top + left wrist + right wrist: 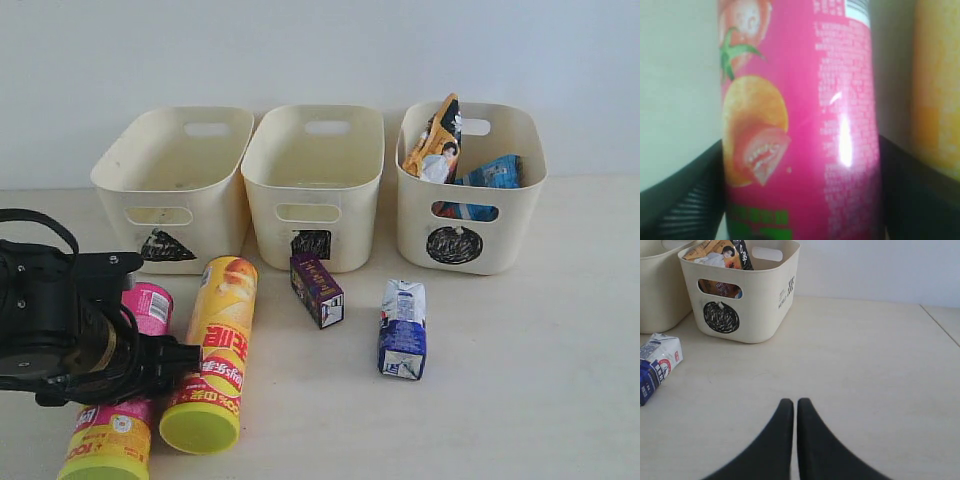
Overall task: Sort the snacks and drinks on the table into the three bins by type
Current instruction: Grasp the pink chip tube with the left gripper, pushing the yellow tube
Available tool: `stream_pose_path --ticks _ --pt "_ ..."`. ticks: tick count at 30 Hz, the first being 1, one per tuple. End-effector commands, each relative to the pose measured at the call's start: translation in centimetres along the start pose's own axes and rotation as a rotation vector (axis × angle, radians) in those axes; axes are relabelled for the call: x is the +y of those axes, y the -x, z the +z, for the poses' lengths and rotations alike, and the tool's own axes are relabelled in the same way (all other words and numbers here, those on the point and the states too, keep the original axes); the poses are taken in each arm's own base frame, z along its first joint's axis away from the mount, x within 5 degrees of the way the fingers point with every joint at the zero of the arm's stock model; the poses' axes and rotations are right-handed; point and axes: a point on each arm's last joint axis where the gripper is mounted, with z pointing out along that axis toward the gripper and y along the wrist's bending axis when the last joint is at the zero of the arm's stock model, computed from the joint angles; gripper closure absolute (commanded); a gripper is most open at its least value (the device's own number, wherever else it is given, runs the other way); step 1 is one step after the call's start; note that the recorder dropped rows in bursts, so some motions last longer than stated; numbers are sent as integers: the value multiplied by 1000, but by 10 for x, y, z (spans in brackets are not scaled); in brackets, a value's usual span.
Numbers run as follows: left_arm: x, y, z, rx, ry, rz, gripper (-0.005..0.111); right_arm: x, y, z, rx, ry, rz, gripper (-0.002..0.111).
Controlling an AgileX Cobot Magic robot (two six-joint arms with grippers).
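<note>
**Left gripper clamps the pink tube**

We see the left gripper (135,362) closed across the pink chip tube (150,305), 1 finger on each flank, mid-length so it should lift level. The tube lies flat on the table (520,350), just beside the yellow chip tube (222,340), on the side away from the purple carton (317,290). Behind the yellow tube stand 3 bins. The circle bin (510,230), farthest from it, holds the orange-black bag (437,140) and blue bag (495,172), so we judge the tubes go elsewhere. The right gripper (795,415), tips pressed together on nothing, hangs well apart from the yellow tube, out of the way.
</note>
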Motion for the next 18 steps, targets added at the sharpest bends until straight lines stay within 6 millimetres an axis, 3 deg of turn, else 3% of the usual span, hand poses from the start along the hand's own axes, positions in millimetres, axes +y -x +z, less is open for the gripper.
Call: stream_pose_path --ticks 1,18 --pt "2 1 -4 -9 -2 0 103 0 -1 0 -6 0 -2 108" --pt "3 2 -6 -12 0 113 103 0 -1 0 -6 0 -2 108"
